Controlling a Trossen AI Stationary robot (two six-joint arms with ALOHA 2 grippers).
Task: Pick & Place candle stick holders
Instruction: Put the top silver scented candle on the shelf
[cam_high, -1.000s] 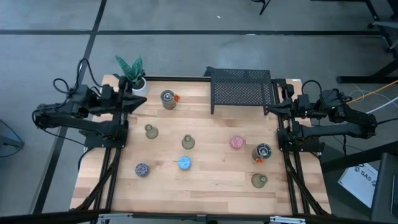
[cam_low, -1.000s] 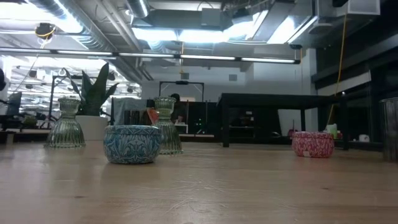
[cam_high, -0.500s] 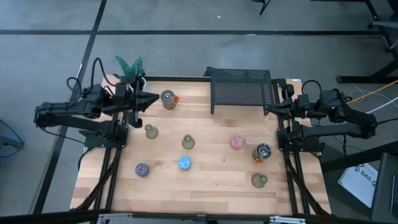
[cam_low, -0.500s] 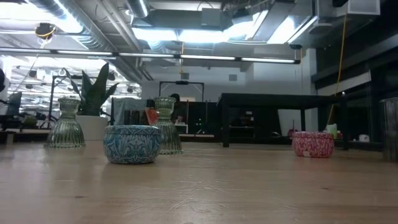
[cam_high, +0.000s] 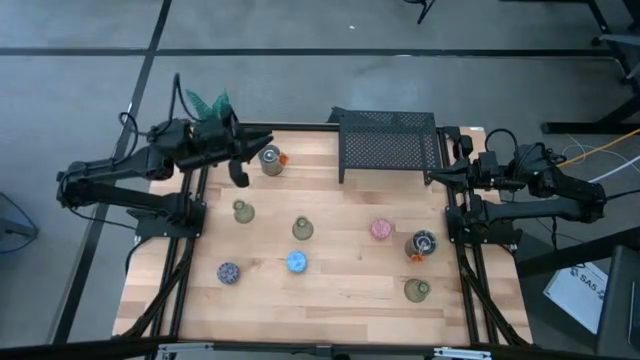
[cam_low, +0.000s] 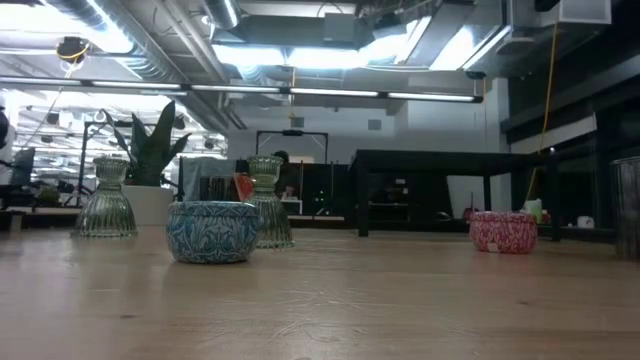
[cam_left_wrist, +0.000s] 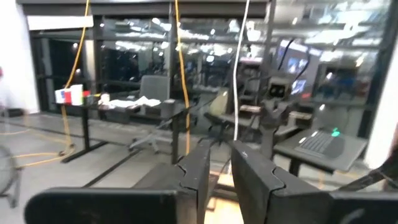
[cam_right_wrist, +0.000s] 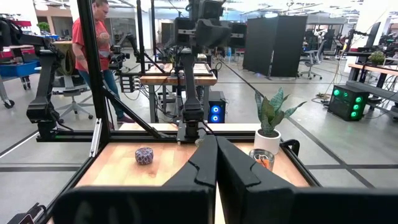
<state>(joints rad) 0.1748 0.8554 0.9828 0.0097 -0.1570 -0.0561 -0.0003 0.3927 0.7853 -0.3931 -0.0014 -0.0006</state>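
Note:
Several candle stick holders stand on their bases on the wooden table (cam_high: 340, 300): a silvery one with orange (cam_high: 270, 158) at the far left, olive glass ones (cam_high: 241, 210) (cam_high: 302, 228) (cam_high: 416, 290), a pink one (cam_high: 380, 229), a second silvery one (cam_high: 423, 243), a blue one (cam_high: 296, 262) and a purple-speckled one (cam_high: 228, 272). My left gripper (cam_high: 242, 166) hangs in the air just left of the far silvery holder, slightly open (cam_left_wrist: 221, 171) and empty. My right gripper (cam_high: 432, 178) waits shut (cam_right_wrist: 216, 155) at the table's right edge.
A black mesh rack (cam_high: 388, 145) stands at the far edge, right of centre. A white potted plant (cam_high: 210, 108) stands at the far left corner, behind my left arm. A person in red (cam_right_wrist: 93, 37) stands beyond the table's left side.
My left gripper has swung from the table's left edge toward the right and the far edge, ending close beside the far silvery holder. No holder has moved.

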